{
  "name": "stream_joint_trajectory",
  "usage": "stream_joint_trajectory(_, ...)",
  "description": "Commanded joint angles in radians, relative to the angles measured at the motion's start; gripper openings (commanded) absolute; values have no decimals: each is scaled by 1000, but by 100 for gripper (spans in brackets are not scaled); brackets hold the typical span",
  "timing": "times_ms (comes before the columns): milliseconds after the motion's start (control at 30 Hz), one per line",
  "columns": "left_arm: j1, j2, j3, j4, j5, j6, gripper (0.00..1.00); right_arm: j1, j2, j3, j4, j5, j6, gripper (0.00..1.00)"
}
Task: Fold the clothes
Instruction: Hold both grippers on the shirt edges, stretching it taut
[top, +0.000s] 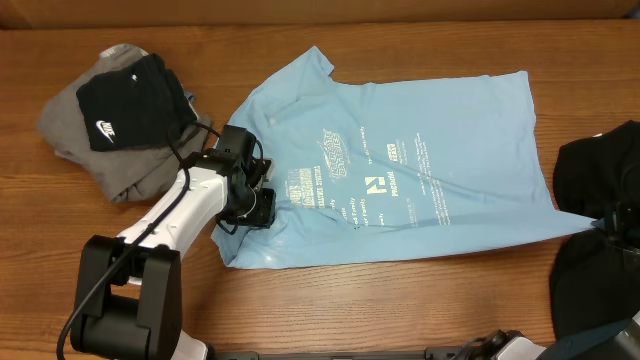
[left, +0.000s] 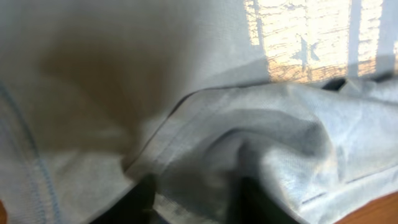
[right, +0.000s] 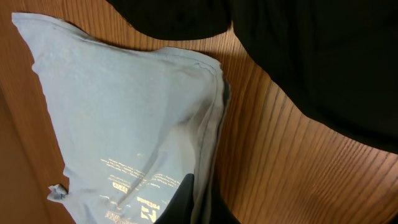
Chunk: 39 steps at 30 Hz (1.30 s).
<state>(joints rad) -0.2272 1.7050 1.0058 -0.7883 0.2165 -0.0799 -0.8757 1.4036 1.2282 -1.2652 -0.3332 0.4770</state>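
The light blue T-shirt (top: 400, 170) lies spread print-up on the table (top: 400, 310), ready for folding. The right hand (right: 200, 208), closed, pinches its hem corner beside the black garment (top: 590, 270), probably to keep it taut. The left hand (top: 258, 208) sits on bunched sleeve cloth; I cannot tell whether it grips.

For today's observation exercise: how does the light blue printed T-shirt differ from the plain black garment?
The light blue T-shirt lies spread out; the black garment is bunched. The T-shirt carries white lettering; the black garment shows none. Both are soft cloth on the wooden table.
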Motion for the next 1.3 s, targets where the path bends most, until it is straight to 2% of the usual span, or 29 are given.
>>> stream_joint_trajectory(0,4,6,-6,-7,42,32,28,-1,-14,29,6,3,-6,4)
stream_joint_trajectory(33,4,6,-6,-18,34,32,29,-1,-14,29,6,2,-6,4)
stream_joint_trajectory(67,4,6,-6,-34,22,32,38,-1,-14,29,6,2,-6,4)
stream_joint_trajectory(100,5,6,-6,-51,2,31,42,-1,-14,29,5,2,-6,4)
stream_joint_trajectory(233,5,6,-6,-92,-119,-6,42,-1,-14,29,7,2,-6,4)
stream_joint_trajectory(300,5,6,-6,-116,-193,-105,41,-1,-14,29,6,2,-7,4)
stream_joint_trajectory(367,5,6,-6,-119,-216,-164,43,-1,-14,29,6,2,-6,4)
stream_joint_trajectory(500,5,6,-6,-84,-183,-183,42,-1,-14,29,6,2,-6,4)
stream_joint_trajectory(633,4,8,-7,-54,-137,-183,33,-1,-14,29,6,3,-6,4)
stream_joint_trajectory(867,4,8,-59,-15,-132,-204,32,-1,-14,29,6,2,-6,4)
stream_joint_trajectory(933,4,8,-76,-10,-103,-206,23,-1,-14,29,6,2,-6,4)
stream_joint_trajectory(1000,5,8,-78,-10,-85,-206,7,-1,-14,29,6,2,-6,4)
stream_joint_trajectory(1033,5,8,-76,-10,-85,-205,4,-1,-14,29,6,2,-6,4)
stream_joint_trajectory(1267,5,-35,19,-51,-101,-208,4,-1,-14,29,6,2,-6,4)
